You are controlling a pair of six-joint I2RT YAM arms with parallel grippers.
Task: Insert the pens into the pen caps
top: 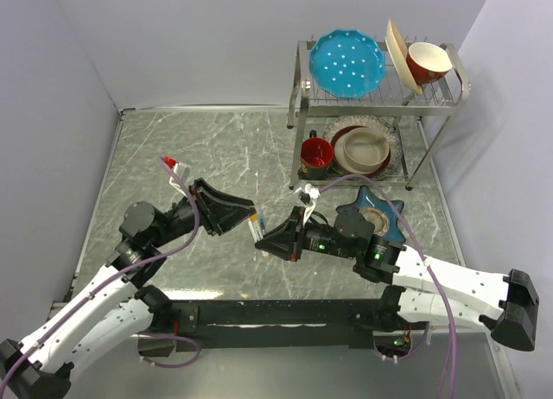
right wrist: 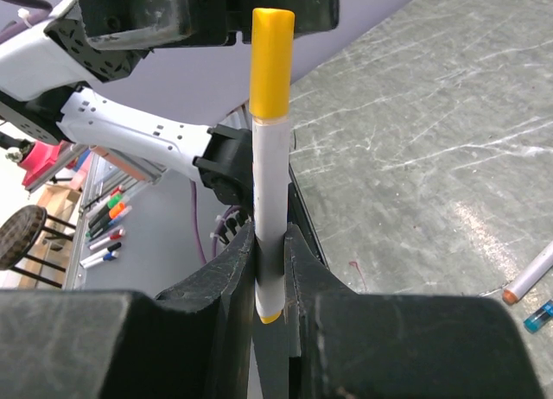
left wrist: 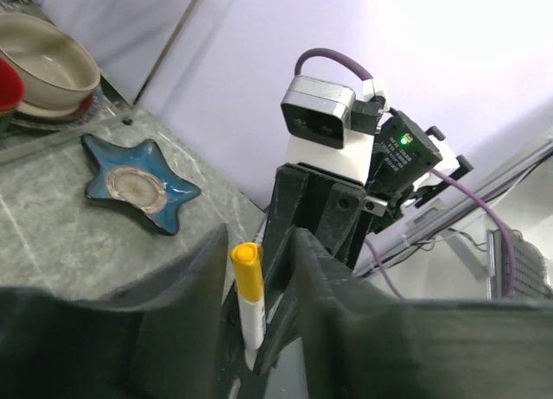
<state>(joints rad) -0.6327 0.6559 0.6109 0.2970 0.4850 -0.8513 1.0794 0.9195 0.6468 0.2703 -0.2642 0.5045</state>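
Because the white pen is a thin, rigid plastic stick, light and smooth, it is judged likely to slip or pivot if pinched at one end only. It is held upright at the centre of the right wrist view, clamped low on its barrel between the dark fingers of the right gripper, with the yellow cap on its upper end. The cap is a short glossy cylinder with a rounded top; how firmly it is seated cannot be told. At lower centre of the left wrist view, the left gripper is seen with its matte black fingers apart on either side of the cap, a gap showing beside it. A hold on the cap's straight sides, with gentle pressure along the barrel, is judged best. A second white pen is seen lying on the grey marbled table at lower right.
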